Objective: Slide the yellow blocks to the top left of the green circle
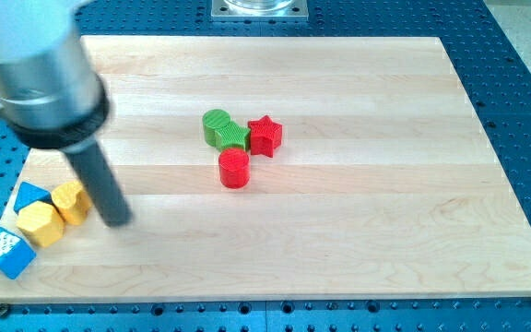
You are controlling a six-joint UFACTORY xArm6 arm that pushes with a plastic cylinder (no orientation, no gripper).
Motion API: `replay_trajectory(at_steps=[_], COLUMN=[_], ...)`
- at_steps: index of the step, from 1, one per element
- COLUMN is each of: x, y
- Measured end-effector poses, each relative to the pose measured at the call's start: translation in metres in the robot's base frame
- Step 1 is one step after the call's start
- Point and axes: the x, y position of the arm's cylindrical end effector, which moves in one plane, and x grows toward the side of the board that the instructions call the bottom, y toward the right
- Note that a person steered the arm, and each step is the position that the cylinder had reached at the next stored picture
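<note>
Two yellow blocks sit at the board's lower left: one (70,202) right beside my rod, and a yellow hexagon-like block (40,224) just below-left of it. My tip (118,221) rests on the board just right of the upper yellow block, touching or nearly touching it. The green circle (216,124) lies near the board's middle, joined to another green block (233,137) at its lower right. The yellow blocks are far to the lower left of the green circle.
A red star (265,135) sits right of the green blocks and a red cylinder (234,169) below them. A blue block (30,195) lies left of the yellow ones. A blue-and-white block (5,253) sits at the board's lower-left corner.
</note>
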Motion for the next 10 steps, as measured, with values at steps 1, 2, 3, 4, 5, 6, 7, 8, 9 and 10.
replay_trajectory(at_steps=[1,2,3,4,5,6,7,8,9,10], x=[0.066,0.068,0.068,0.068,0.068,0.066,0.066,0.057,0.043,0.001], y=[0.002,-0.018,-0.023,-0.023,-0.063,-0.115,-0.155,-0.162,-0.14,-0.098])
